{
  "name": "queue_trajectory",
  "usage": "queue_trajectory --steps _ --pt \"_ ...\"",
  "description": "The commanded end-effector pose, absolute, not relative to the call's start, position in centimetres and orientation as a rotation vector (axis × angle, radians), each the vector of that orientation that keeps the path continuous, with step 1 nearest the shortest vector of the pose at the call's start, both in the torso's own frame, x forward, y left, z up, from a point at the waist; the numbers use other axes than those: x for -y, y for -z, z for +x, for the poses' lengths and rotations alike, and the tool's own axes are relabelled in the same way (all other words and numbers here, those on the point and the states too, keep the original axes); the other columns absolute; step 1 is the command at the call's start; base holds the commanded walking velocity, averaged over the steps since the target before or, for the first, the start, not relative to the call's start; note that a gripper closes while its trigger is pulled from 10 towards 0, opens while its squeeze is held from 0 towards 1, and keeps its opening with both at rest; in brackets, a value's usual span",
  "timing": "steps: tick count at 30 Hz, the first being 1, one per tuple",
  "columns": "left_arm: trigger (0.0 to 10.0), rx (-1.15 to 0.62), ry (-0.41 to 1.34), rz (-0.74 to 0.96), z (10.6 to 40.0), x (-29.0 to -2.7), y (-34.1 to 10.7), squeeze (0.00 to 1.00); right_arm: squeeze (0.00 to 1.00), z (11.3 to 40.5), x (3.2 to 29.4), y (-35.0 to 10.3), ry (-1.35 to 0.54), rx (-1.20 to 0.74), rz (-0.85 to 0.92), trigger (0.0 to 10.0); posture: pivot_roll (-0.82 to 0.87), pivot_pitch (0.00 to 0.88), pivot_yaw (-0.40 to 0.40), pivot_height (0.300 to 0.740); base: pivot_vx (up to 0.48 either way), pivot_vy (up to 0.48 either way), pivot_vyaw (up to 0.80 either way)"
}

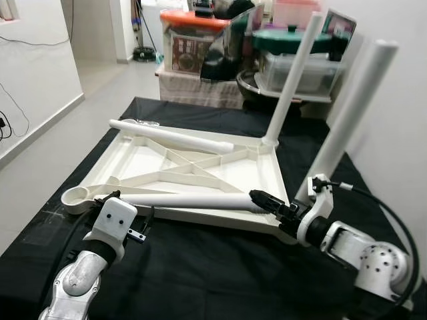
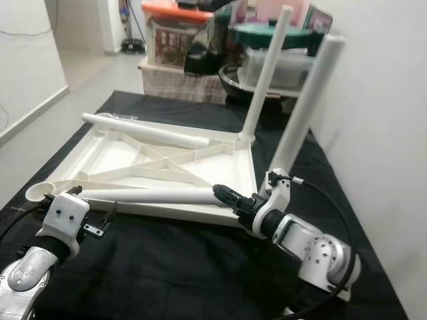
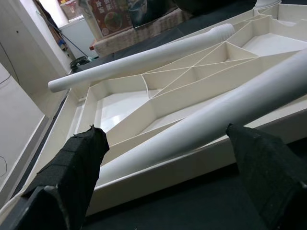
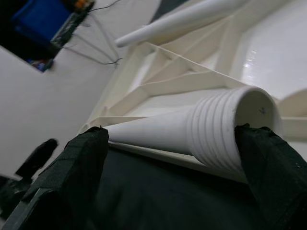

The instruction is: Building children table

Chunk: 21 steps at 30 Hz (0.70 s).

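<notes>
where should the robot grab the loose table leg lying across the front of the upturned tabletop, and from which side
Probably the threaded end of the near leg, from the robot's right, along its axis. It lies flat on the tabletop rim, so that end overhangs freely. The right gripper already sits there, fingers open around it.

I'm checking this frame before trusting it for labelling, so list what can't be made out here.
- Right gripper: both eye views leave its grip on the near leg unclear; only one pad touches the threaded end in the right wrist view.
- Left gripper: its arm hides it in the eye views.
- Corner socket under the right forearm: hidden.
- Bins behind: labels too small.
</notes>
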State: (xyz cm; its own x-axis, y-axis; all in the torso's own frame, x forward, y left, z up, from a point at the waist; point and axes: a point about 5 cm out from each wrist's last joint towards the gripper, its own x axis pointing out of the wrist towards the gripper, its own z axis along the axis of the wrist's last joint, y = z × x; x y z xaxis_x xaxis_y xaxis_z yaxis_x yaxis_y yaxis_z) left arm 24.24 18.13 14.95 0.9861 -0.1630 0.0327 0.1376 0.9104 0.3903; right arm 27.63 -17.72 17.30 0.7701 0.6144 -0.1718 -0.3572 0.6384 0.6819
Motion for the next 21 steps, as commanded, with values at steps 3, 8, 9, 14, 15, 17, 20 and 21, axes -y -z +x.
queue_trajectory --steps 3,8,9,14,15,17,20,21 --pt "10.0 0.055 0.169 0.419 24.3 -18.1 -14.7 0.0 0.0 27.3 16.3 -18.0 -0.727 -0.402 0.636 10.0 -0.04 0.0 -0.086 0.74 0.0 0.0 0.0" --pt "10.0 0.055 0.172 0.426 24.3 -18.2 -14.7 0.0 0.0 27.1 16.0 -17.6 -0.747 -0.421 0.617 10.0 -0.03 0.0 -0.088 0.74 0.0 0.0 0.0" --pt "10.0 0.056 0.174 0.431 24.4 -18.2 -14.7 0.0 0.0 27.0 15.9 -17.5 -0.756 -0.427 0.612 10.0 -0.03 0.0 -0.088 0.74 0.0 0.0 0.0" --pt "10.0 0.033 0.321 0.477 24.3 -18.1 -14.8 0.0 0.0 26.9 15.4 -17.5 -0.814 -0.44 0.585 10.0 -0.02 0.0 -0.092 0.74 0.0 0.0 0.0" --pt "10.0 0.033 0.321 0.477 24.3 -18.1 -14.8 0.0 0.0 26.9 15.4 -17.5 -0.814 -0.44 0.585 10.0 -0.02 0.0 -0.092 0.74 0.0 0.0 0.0" --pt "10.0 0.001 0.491 0.542 24.2 -18.6 -15.2 0.0 0.0 27.2 14.9 -18.0 -0.866 -0.432 0.557 10.0 -0.02 0.0 -0.082 0.74 0.0 0.0 0.0" --pt "10.0 -0.006 0.53 0.569 24.4 -19.0 -15.4 0.0 0.0 27.3 14.6 -18.2 -0.886 -0.425 0.547 10.0 -0.02 0.0 -0.078 0.74 0.0 0.0 0.0" --pt "10.0 -0.014 0.565 0.596 24.5 -19.4 -15.7 0.0 0.0 27.4 14.3 -18.7 -0.908 -0.412 0.537 10.0 -0.02 0.0 -0.073 0.74 0.0 0.0 0.0"
